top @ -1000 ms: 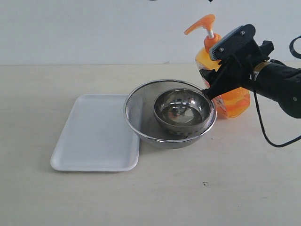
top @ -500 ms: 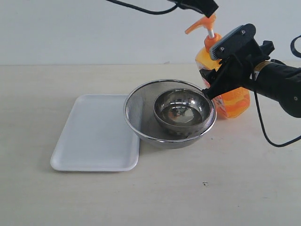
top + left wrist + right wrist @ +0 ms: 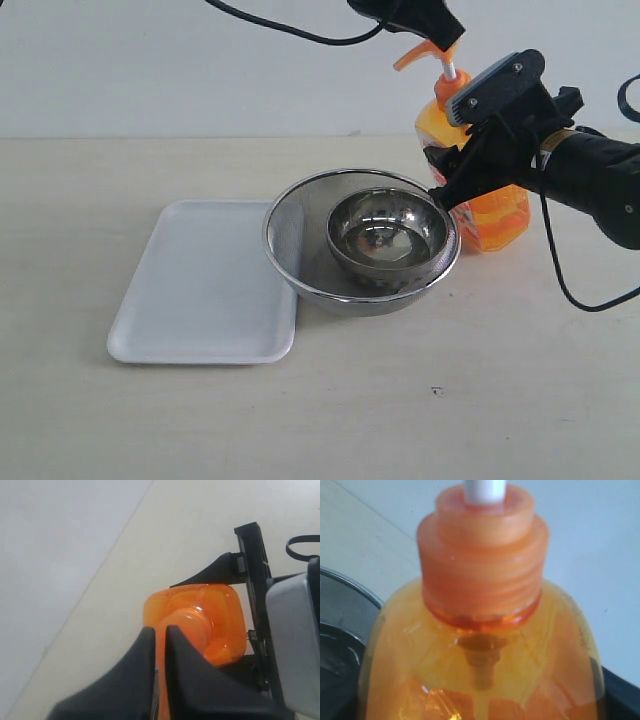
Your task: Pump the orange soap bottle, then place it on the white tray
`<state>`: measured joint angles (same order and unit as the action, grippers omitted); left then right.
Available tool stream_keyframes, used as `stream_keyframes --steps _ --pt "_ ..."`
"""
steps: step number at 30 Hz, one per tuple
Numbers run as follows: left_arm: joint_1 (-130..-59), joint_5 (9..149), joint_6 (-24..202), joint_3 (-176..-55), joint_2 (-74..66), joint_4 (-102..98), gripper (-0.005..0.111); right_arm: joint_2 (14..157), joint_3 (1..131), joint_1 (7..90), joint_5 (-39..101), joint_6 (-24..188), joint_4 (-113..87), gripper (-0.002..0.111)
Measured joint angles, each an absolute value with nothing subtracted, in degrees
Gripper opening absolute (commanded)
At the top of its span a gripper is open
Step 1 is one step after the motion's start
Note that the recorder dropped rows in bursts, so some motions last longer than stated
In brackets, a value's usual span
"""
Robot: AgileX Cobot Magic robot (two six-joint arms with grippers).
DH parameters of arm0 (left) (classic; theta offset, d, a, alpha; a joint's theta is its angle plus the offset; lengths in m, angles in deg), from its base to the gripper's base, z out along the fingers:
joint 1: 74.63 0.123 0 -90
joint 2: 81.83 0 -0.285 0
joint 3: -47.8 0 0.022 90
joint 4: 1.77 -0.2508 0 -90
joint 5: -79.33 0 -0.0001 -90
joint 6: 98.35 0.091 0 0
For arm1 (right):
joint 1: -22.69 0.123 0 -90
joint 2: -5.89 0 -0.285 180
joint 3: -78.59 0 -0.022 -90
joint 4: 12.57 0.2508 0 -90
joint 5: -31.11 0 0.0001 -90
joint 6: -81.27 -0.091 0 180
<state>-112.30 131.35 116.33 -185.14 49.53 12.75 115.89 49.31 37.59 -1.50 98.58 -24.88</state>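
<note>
The orange soap bottle stands upright on the table behind the right side of the strainer. My right gripper is shut on the bottle's upper body from the right. In the right wrist view the bottle fills the picture, with its ribbed orange collar and white stem. My left gripper comes down from above and rests on the orange pump head. Its fingers are shut, with the bottle below the left gripper. The white tray lies at the left, bare.
A round metal mesh strainer holding a steel bowl sits between the tray and the bottle, overlapping the tray's right edge. The right arm's cable loops down over the table at the right. A pale wall stands behind.
My left gripper has come down into view from the top and now sits on the pump head. The right gripper and the bottle have stayed where they were.
</note>
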Motion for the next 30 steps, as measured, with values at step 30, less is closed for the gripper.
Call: stream_keyframes --steps 30 --pt "-112.3 130.32 116.43 -185.45 51.0 16.18 0.005 115.89 49.41 37.59 -1.46 98.23 -25.17 0.0"
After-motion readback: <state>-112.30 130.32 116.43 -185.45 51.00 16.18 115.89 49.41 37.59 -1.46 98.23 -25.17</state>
